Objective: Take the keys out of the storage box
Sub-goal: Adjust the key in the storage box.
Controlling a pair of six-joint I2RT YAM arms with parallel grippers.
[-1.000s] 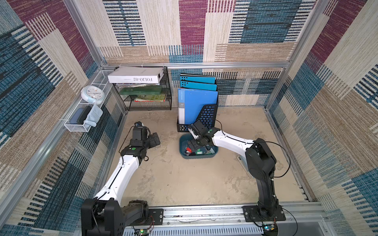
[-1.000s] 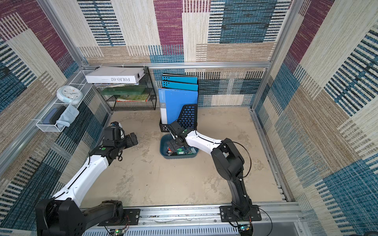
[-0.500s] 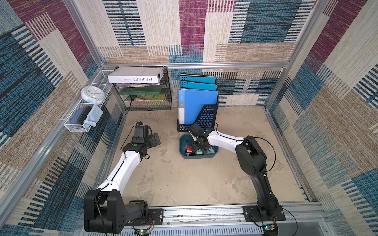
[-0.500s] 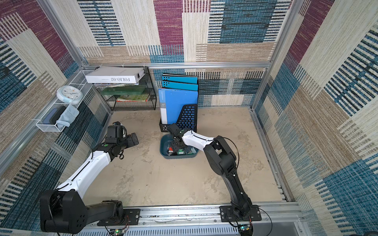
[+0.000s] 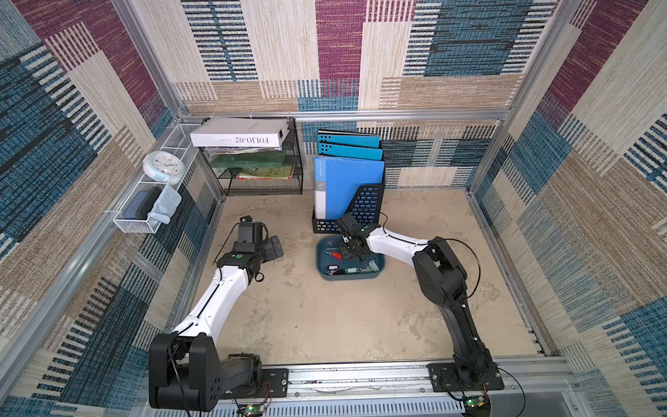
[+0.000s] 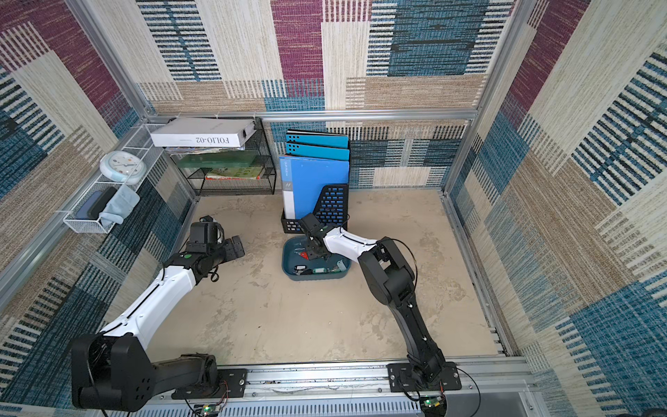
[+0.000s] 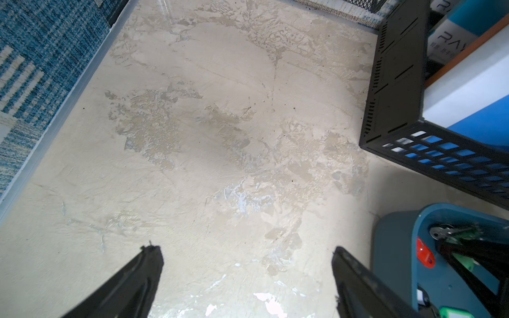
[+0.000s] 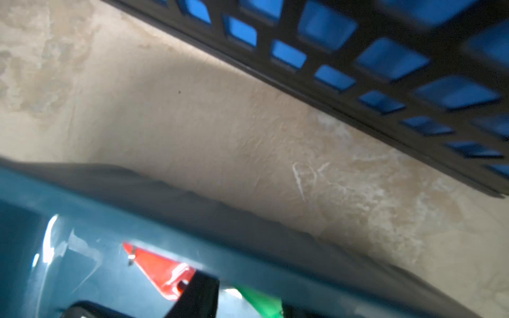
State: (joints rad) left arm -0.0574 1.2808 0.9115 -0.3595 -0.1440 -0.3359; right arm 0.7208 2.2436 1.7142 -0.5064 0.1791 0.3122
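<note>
One teal storage box (image 5: 350, 277) sits at centre frame in both top views. The keys (image 5: 335, 255) in it show at least four tags: red, black, green and pale. The rest are hidden. Three blue folders (image 5: 348, 173) stand in one black file holder (image 5: 366, 202). At upper left are one mesh rack (image 5: 263, 187), one white carton (image 5: 238, 135) and one clock (image 5: 162, 169).

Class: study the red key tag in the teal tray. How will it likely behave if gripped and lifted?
The red tag looks glossy and smooth, so it may slip between fingers. It seems small and light. Metal glints at its end, so a key probably dangles and swings, and could snag other keys in the storage box.
</note>
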